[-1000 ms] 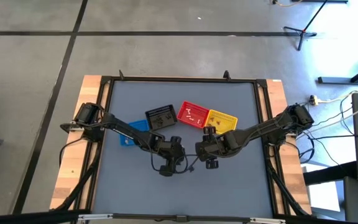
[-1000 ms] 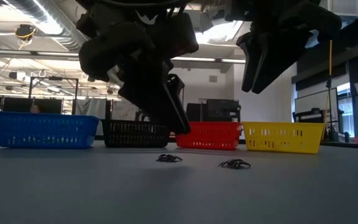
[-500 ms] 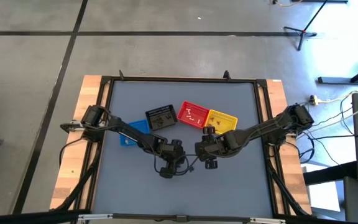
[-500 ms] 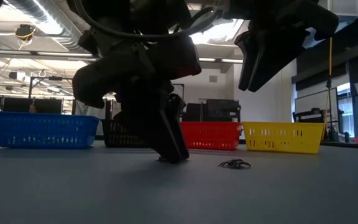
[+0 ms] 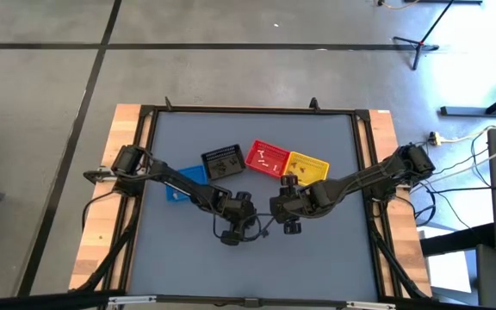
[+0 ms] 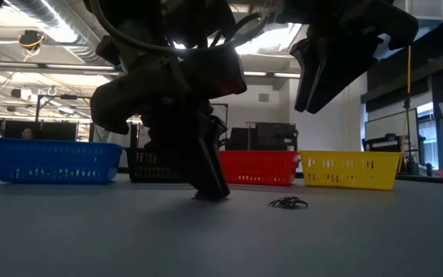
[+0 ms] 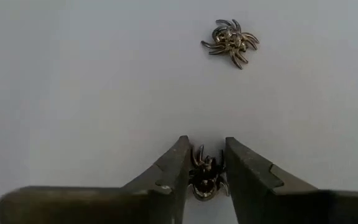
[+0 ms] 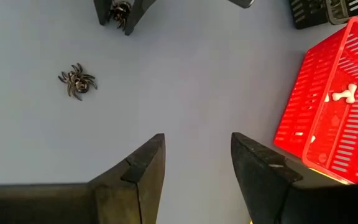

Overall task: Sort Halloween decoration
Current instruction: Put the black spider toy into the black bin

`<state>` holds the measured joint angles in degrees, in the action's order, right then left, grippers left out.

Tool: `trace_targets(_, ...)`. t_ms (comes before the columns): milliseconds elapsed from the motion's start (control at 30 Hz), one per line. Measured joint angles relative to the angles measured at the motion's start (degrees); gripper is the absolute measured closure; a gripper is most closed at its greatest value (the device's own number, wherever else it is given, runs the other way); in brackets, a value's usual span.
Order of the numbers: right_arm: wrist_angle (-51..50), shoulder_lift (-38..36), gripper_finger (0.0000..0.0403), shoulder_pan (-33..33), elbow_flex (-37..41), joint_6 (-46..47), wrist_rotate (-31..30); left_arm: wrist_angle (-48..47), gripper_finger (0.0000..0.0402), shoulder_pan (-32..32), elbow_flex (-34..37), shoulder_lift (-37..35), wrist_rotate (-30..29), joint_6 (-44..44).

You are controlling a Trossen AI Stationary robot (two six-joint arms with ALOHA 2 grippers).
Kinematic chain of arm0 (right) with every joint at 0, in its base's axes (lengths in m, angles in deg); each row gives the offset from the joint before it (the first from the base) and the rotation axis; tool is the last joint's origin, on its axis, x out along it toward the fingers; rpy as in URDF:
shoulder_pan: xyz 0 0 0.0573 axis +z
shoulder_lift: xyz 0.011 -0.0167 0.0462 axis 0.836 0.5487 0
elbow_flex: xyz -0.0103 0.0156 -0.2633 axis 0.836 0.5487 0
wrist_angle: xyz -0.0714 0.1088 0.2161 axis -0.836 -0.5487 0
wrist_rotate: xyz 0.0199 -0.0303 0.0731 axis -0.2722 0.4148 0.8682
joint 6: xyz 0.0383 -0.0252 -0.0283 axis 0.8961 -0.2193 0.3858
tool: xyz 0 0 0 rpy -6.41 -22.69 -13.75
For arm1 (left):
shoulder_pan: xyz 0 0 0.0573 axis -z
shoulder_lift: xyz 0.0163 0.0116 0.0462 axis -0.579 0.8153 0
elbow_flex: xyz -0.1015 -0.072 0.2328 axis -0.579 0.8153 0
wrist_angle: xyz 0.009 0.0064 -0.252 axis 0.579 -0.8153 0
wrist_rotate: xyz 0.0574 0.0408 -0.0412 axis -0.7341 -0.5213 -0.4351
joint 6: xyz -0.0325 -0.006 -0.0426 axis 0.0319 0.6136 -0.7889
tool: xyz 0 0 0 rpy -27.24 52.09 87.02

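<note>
- Your left tool is down on the tabletop, with its two fingers on either side of a small dark spider. They're narrowed in on it but I can't tell if they're really clamped yet, so don't count it as held.
- I'd finish the squeeze before you lift. The spider's legs lie between the fingers, so close on the body, not a leg, or it'll probably flick out sideways.
- Lift straight up and slowly. Something this light could easily slip if the grip is only on an edge.
- A second spider sits loose on the tabletop a bit farther out, well clear of the fingers. Leave that one for the next pass.
- Pose-wise, the left arm reaches in low from its side toward the middle of the tabletop, wrist pitched down, so the tool meets the surface at a steep angle in the low view.
- Your right tool hangs above the tabletop, fingers spread with nothing between them, close to the left one. Keep it parked so the two don't bump.
- The baskets stand in a row behind: blue, black, red, yellow. The red basket already has white bits in it, so I'd guess the dark spider goes elsewhere.
</note>
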<state>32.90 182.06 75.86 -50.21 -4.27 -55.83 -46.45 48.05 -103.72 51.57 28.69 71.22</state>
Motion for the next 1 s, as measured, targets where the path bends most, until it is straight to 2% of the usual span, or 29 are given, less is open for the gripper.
trace_targets(400,0.01,0.0,0.0221,0.0,0.0,0.0,0.0,-0.3,0.0386,0.11,0.11,-0.2,0.44,-2.1)
trace_targets(700,0.0,0.0,0.0221,0.0,0.0,0.0,0.0,-2.6,0.0401,0.2,-2.33,0.05,0.73,-1.92)
trace_targets(1000,0.01,0.0,0.0221,0.0,0.0,0.0,0.0,-11.74,0.0401,0.27,-6.68,0.11,1.34,-1.92)
